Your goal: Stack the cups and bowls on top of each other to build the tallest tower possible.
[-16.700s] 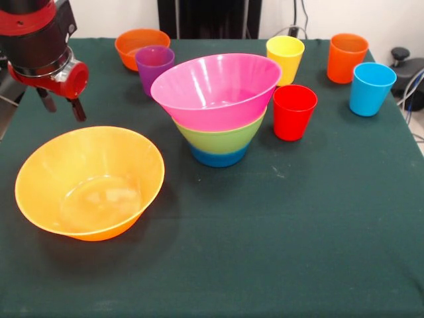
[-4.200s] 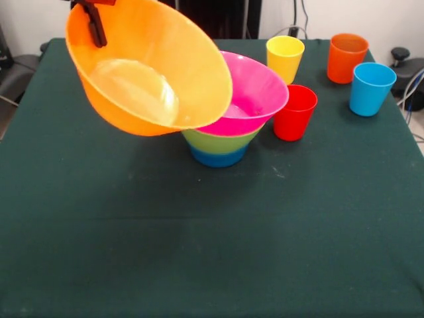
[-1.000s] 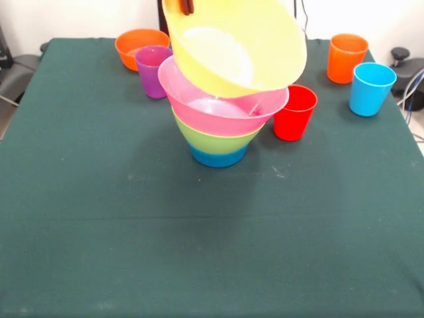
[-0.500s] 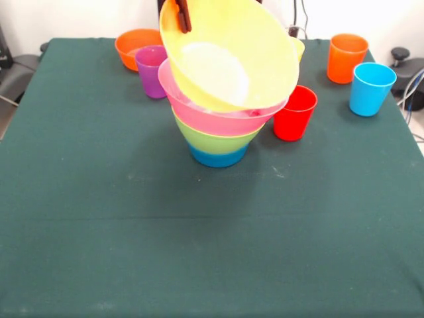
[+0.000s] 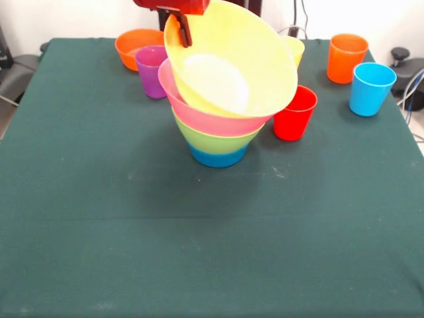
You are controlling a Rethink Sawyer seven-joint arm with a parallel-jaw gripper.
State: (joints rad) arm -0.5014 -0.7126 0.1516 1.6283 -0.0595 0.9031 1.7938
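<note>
Inside pink bowl, tilted orange bowl, fingers gripping rim

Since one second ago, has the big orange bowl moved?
Yes. The big orange bowl came down into the pink bowl, closer to the red cup.

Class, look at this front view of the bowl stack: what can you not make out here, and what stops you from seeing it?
- Pincer: front view, mostly cut off by the top edge.
- Yellow cup: mostly hidden behind the large orange bowl.
- Inside of the pink bowl: covered by that tilted bowl, so how it seats is unclear.
- Small orange bowl: partly hidden by the purple cup.
</note>
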